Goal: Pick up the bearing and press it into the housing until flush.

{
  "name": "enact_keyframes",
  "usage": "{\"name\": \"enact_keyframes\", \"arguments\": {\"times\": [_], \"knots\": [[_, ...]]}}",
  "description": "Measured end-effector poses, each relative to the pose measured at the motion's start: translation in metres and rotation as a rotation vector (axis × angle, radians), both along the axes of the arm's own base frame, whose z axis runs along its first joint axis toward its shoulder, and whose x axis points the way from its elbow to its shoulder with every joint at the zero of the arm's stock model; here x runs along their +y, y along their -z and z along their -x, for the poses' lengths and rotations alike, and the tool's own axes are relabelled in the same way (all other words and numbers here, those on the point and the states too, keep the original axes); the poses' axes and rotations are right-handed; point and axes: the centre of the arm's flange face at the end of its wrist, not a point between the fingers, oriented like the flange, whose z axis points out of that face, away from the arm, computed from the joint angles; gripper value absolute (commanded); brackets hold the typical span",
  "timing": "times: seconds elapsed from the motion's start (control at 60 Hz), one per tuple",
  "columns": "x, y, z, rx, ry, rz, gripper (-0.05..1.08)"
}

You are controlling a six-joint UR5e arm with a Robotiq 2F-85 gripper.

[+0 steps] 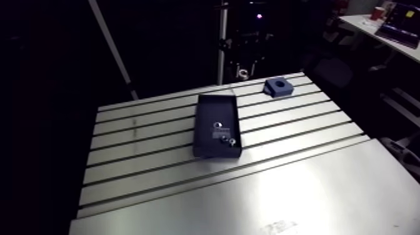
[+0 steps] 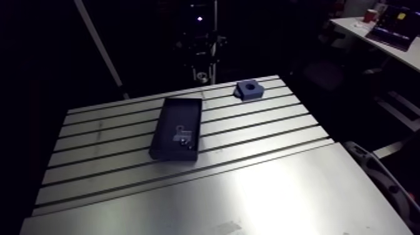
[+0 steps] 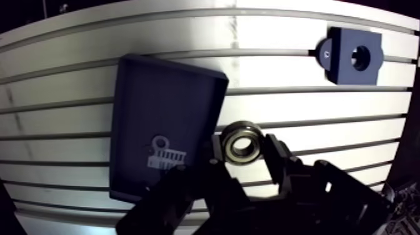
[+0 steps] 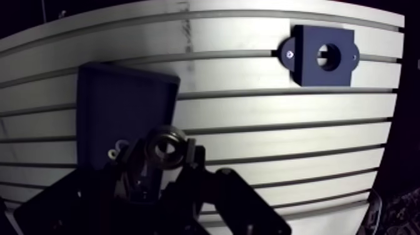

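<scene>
Wrist view: the slotted counter [image 3: 300, 106] spreads under me, with the dark tray [image 3: 162, 119] lying flat on it. Well apart from the tray, ahead of me, sits the blue housing [image 3: 353, 56], its bore facing up. My fingers [image 3: 279, 160] are clamped on the bearing [image 3: 242, 142], which sits between their tips at the tray's housing-side edge.

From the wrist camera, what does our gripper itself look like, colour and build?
The gripper is black throughout: two fingers made of blocky, angular links, broadening toward the base. No markings or cables are visible on it. The arm shows dimly at the top of both arm views.
</scene>
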Motion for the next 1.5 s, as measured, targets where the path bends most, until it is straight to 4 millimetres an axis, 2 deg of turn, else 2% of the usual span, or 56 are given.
{"name": "enact_keyframes", "arguments": {"times": [0.317, 0.533, 1.1, 1.5], "knots": [[0.057, -0.022, 0.006, 0.032, 0.051, -0.011, 0.63], [0.097, -0.024, 0.014, 0.045, 0.068, -0.017, 0.63], [0.167, 0.014, 0.044, 0.025, -0.081, -0.007, 0.63], [0.180, 0.055, 0.050, -0.006, -0.084, 0.009, 0.63]]}}
